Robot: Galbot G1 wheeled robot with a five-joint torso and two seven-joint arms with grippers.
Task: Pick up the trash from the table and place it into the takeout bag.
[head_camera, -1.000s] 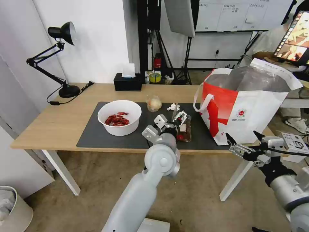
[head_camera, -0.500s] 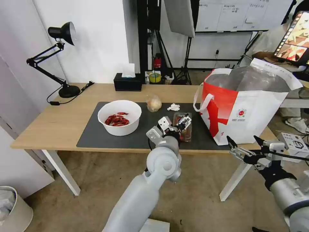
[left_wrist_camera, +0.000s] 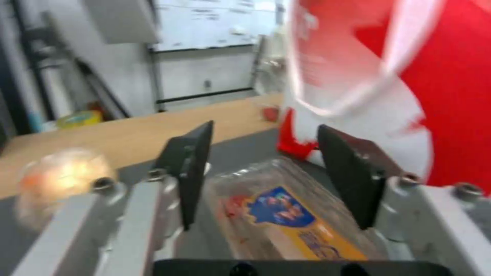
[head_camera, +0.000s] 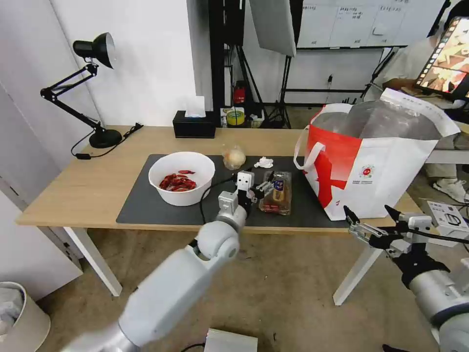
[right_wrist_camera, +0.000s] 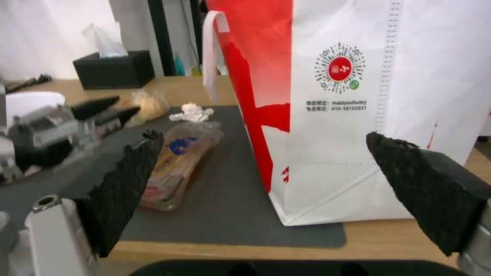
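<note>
On the tabletop's [head_camera: 97, 171] dark mat, the white bowl of red shells [head_camera: 181, 178] sits left. The clear tray [head_camera: 276, 192] lies flat beside the upright red-and-white takeout bag [head_camera: 371, 161]. The small clear bag [head_camera: 234, 157] and crumpled tissue [head_camera: 264, 162] lie farther back.

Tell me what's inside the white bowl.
The white bowl on the table holds a pile of red shells. Anything under the pile is covered.
</note>
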